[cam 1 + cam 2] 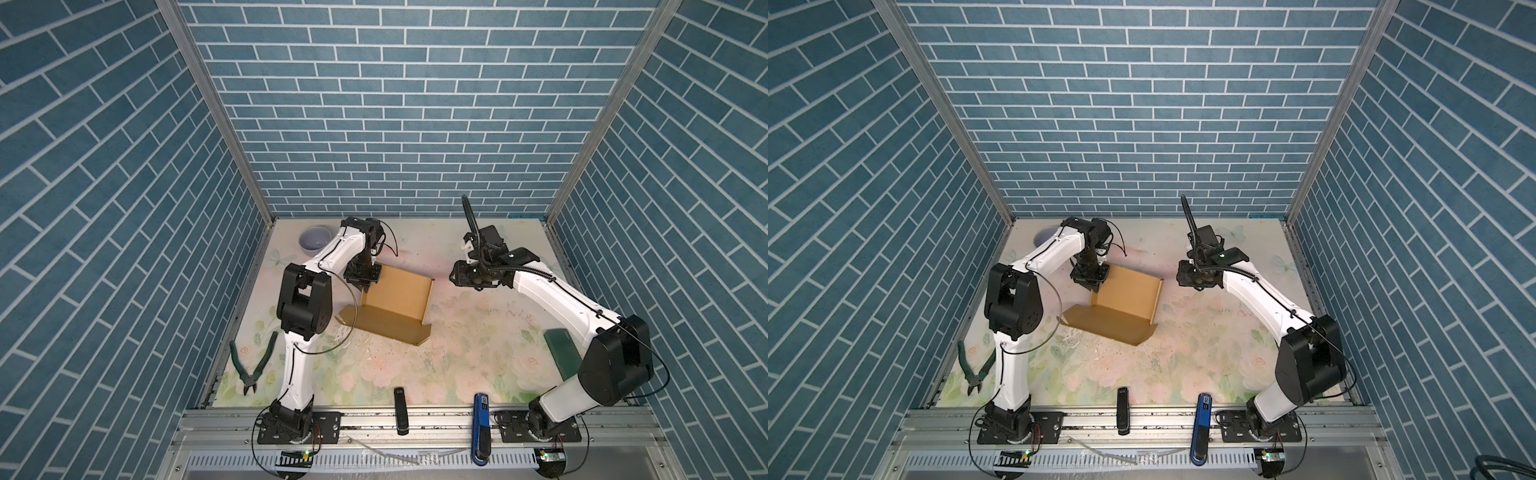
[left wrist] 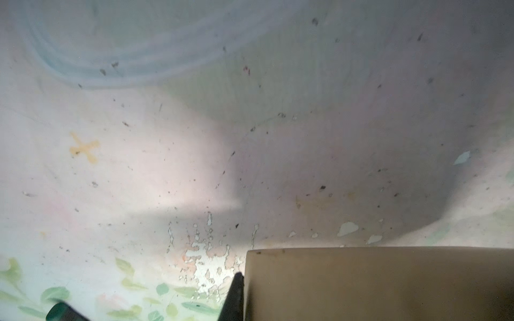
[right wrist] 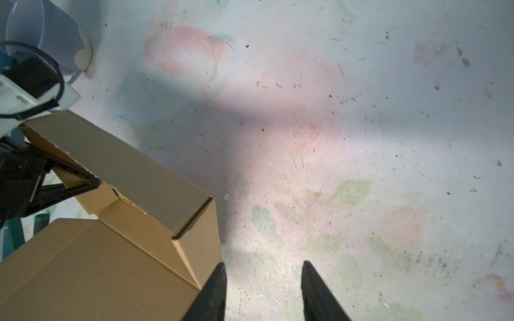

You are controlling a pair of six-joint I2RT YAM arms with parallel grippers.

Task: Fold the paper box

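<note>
My left gripper [image 1: 365, 288] stands at the ten o'clock corner of the paper box [image 1: 395, 301], jaws nearly closed and pinching the nine o'clock wall. The box sits near the middle of the table [image 1: 457, 357]. Walls at nine, twelve and three o'clock are up; the lid panel at six o'clock lies flat, unclosed. My right gripper [image 3: 264, 268], out at three o'clock, is half parted, empty and clear of the box. I judge the job roughly half done.

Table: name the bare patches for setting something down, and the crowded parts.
Largest bare patch: front middle, between the paper box, green block, and the black tool and blue tool at the front edge. Also bare: the back strip behind the box, between left arm and right arm. Crowded: the left side, with that arm, bowl, pliers and box.
</note>
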